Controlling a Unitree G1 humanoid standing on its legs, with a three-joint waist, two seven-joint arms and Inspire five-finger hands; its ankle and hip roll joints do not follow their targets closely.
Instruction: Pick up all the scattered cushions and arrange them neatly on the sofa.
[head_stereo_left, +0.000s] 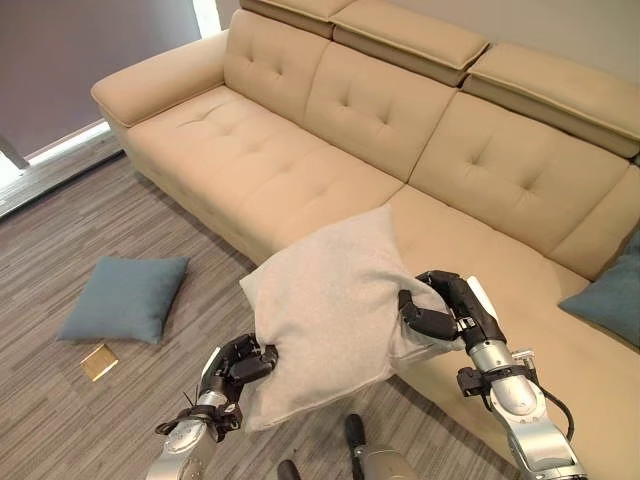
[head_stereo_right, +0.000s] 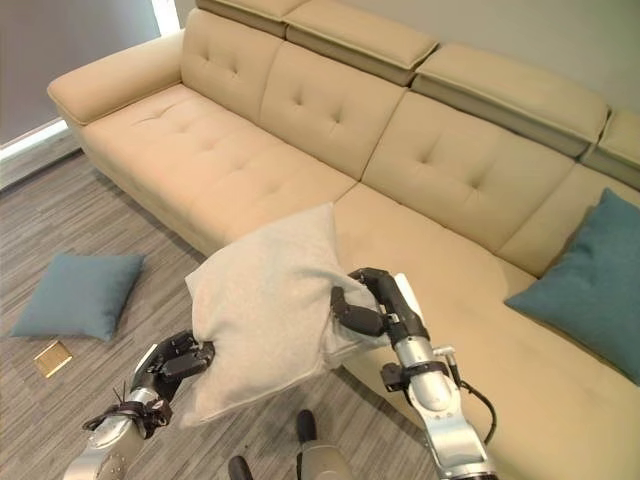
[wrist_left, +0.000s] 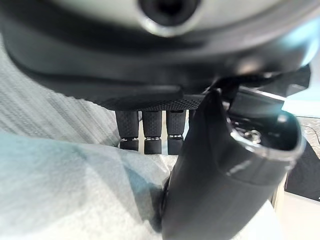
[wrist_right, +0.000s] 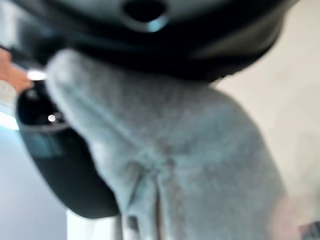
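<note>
A light grey cushion hangs in the air in front of the beige sofa, held by both hands. My left hand pinches its left edge, fingers and thumb curled into the cloth. Over at the cushion's right edge, my right hand is curled into the bunched fabric. A blue-grey cushion lies flat on the floor to the left. A teal cushion leans against the sofa's back at the far right.
A small tan square object lies on the wood-look floor near the blue-grey cushion. The sofa's left and middle seats are bare. A window and dark wall stand beyond the sofa's left arm.
</note>
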